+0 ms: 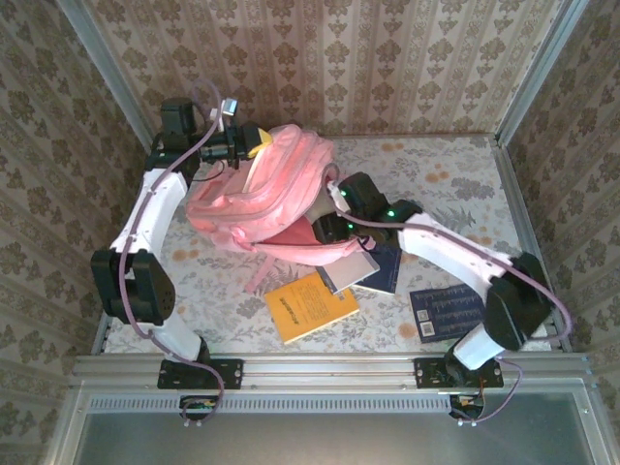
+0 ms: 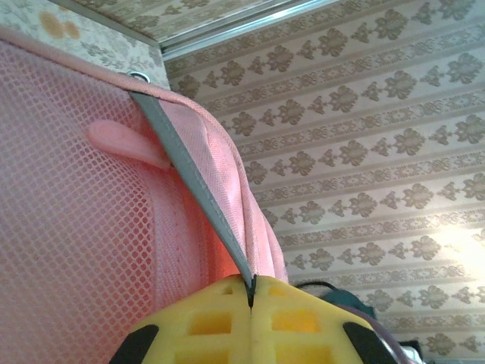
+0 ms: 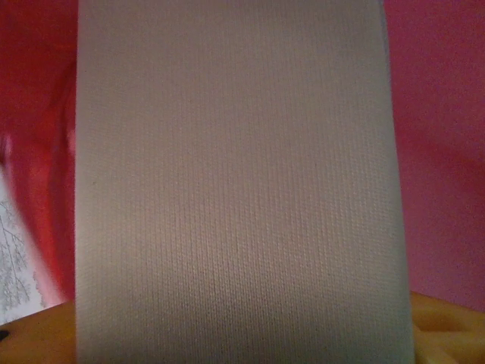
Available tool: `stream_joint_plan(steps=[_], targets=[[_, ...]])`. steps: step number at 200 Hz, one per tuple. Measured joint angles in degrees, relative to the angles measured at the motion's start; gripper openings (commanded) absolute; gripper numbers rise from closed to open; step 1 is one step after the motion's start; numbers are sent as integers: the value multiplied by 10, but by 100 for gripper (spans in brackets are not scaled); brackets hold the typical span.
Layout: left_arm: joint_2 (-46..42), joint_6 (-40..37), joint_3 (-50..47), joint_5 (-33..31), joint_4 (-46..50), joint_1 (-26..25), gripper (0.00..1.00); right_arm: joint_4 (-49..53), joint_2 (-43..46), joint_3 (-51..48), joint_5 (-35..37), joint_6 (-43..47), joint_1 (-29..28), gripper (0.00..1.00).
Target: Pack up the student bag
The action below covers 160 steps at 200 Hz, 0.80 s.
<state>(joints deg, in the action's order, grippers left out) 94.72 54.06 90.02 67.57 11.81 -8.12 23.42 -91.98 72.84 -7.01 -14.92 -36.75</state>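
While left claw [image 2: 251, 294] pinches it, student bag [image 1: 257, 199] tilted, mouth rightward

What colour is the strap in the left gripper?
The strap is grey; the left wrist view shows it best.
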Motion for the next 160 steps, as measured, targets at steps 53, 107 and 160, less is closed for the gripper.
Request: stream_joint_plan(steps=[53, 107, 160], targets=[[-10, -3, -1, 10, -7, -24, 0, 10, -158, 144, -83, -7, 13, 71], [-9, -16, -4, -7, -13, -25, 0, -21, -303, 318, -145, -130, 14, 99], [-9, -28, -12, -18, -5, -22, 0, -141, -344, 304, -160, -270, 15, 100]])
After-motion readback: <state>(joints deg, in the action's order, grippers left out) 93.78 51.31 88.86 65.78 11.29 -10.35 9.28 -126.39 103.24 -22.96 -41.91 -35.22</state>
